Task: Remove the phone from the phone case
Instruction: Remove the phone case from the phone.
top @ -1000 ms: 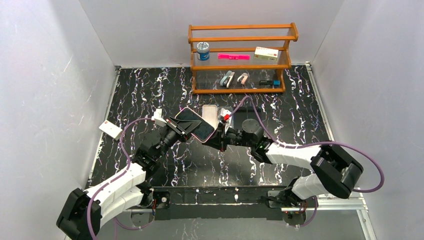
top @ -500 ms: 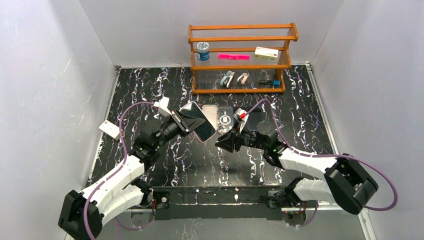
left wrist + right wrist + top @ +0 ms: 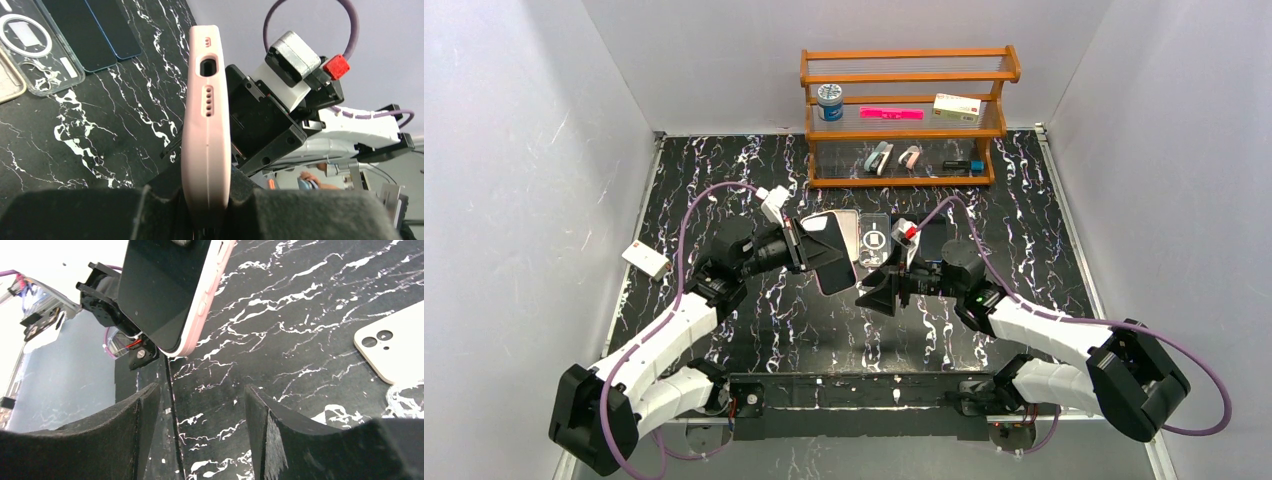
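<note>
The phone [image 3: 160,285], dark screen showing, sits inside its pink phone case [image 3: 834,262] and is held up above the table. My left gripper [image 3: 809,250] is shut on the case's middle. In the left wrist view the pink case [image 3: 206,115] stands edge-on, pinched between both fingers [image 3: 150,210]. My right gripper [image 3: 877,291] hangs open just right of the phone, apart from it. Its fingers [image 3: 135,430] frame bare table only, with the cased phone above and to the left of them.
A clear case [image 3: 875,238], a cream case [image 3: 395,345] and a dark phone [image 3: 931,236] lie flat behind the grippers. A wooden shelf [image 3: 904,110] with small items stands at the back. A small white box [image 3: 644,259] lies at the left edge.
My right gripper has let go of the phone's edge, opened and drawn back to the right. My left arm has turned the cased phone.
</note>
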